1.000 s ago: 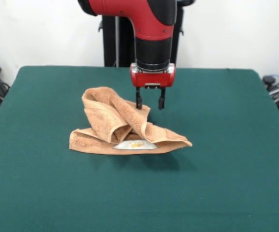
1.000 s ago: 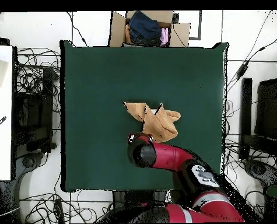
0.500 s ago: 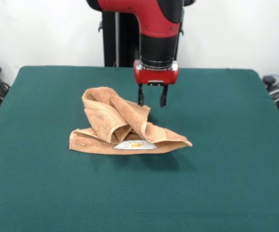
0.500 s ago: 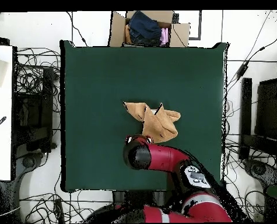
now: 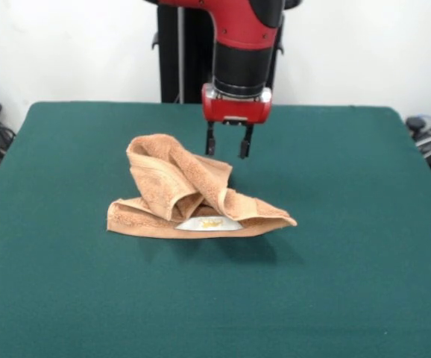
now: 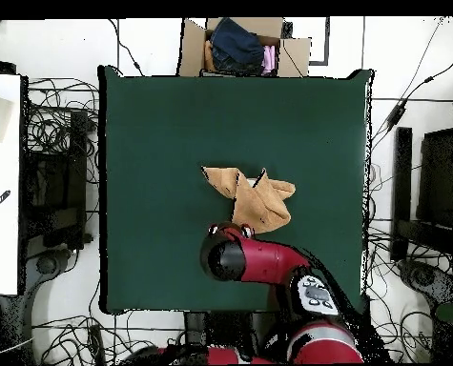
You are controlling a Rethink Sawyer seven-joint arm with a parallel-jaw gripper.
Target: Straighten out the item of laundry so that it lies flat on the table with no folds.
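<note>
Towel (image 5: 193,195): orange-tan, crumpled in a folded heap at the middle of the green counter (image 5: 350,283). In the front view I see a raised hump at its upper left, a flat tongue running to a point at the right, and a small white label (image 5: 209,222) showing along its lower edge. In the overhead view the same towel (image 6: 253,197) sits just right of the frame's centre, as a lumpy shape with a narrow strip reaching left; a bit of the label shows there at its top edge.

Hand (image 5: 225,149): I see it only in the front view, hanging below the red wrist with its two dark fingers (image 5: 210,142) apart, open and holding nothing, just above and behind the towel's upper right edge. From overhead the red and black arm (image 6: 239,258) covers it, so that view tells me only that the arm's end lies just below the towel.

Surroundings, overhead only: a cardboard box (image 6: 195,48) of dark cloth at the top edge, and cables on the floor at both sides.

Change from a second ago: the hand has risen and drawn back from the towel's edge, which it then nearly touched. The towel's folds have not shifted.
</note>
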